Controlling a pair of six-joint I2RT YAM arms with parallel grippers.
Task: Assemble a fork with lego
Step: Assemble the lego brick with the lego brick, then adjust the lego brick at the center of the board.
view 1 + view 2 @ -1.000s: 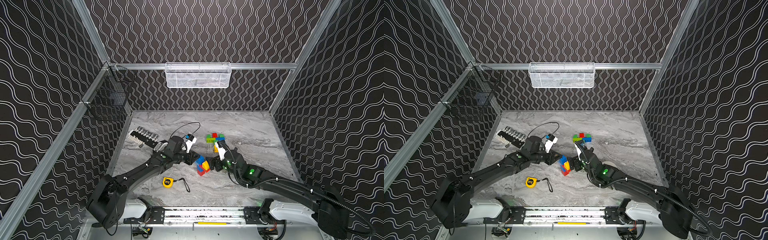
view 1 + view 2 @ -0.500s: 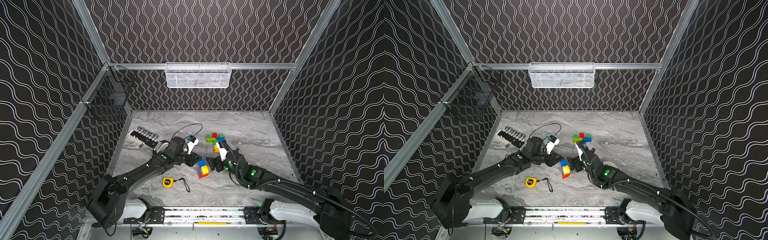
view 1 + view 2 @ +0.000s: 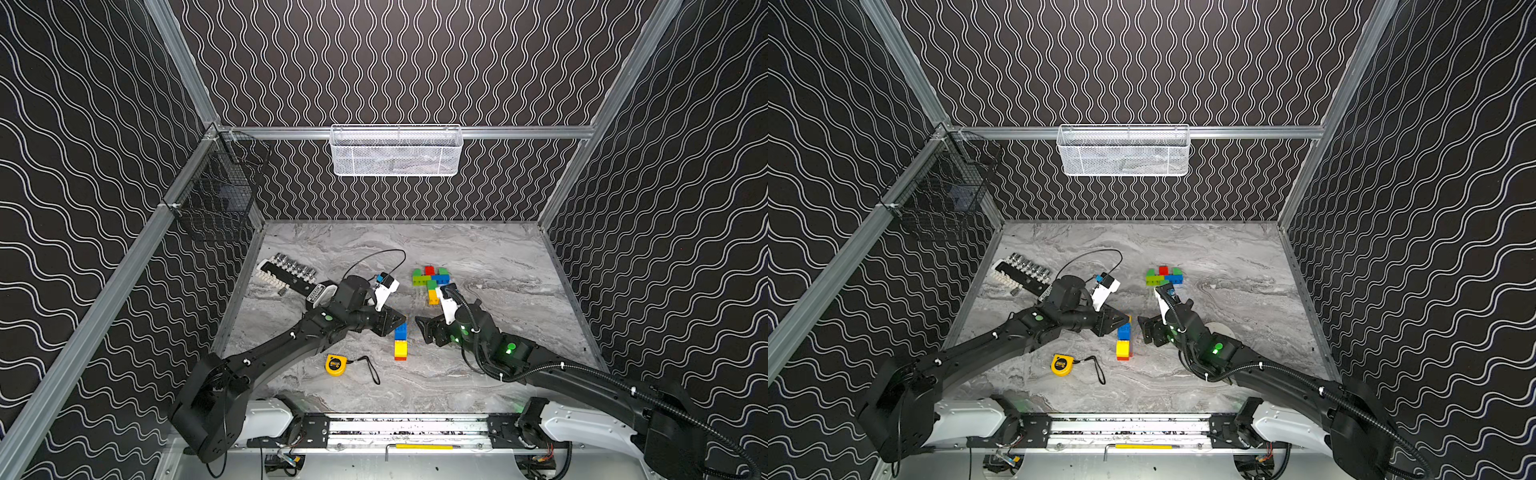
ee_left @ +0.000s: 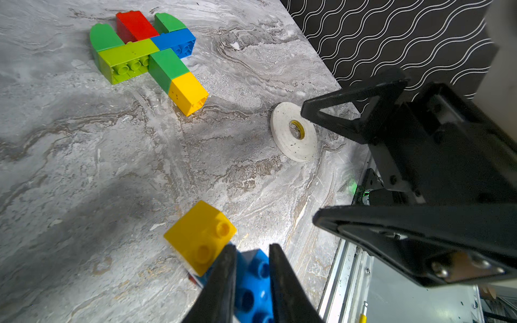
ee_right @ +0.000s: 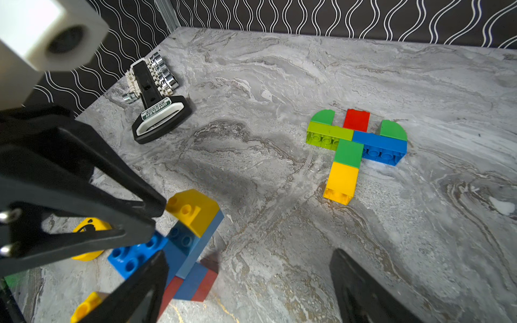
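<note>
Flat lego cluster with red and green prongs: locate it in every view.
Both top views: flat lego cluster on the table, behind the yellow-topped brick stack.
Left wrist: cluster far across from that stack.
Right wrist: cluster beyond the stack, apart from it.
Shared landmark: the stack, in all four.

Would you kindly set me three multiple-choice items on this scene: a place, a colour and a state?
1. The yellow tape measure lies
A. on the robot's left of the small brick stack
B. atop that stack
C. on the robot's right of it

2. The lego fork's prongs are
A. all blue
B. green, red, green
C. all yellow

3. The right pincer is
A. shut on a yellow brick
B. shut on the tape measure
C. open and empty

Answers: 1 A, a top view shows it left of the stack; 2 B, both wrist views show those three ends; 3 C, its jaws stand wide apart, gripping nothing.
</note>
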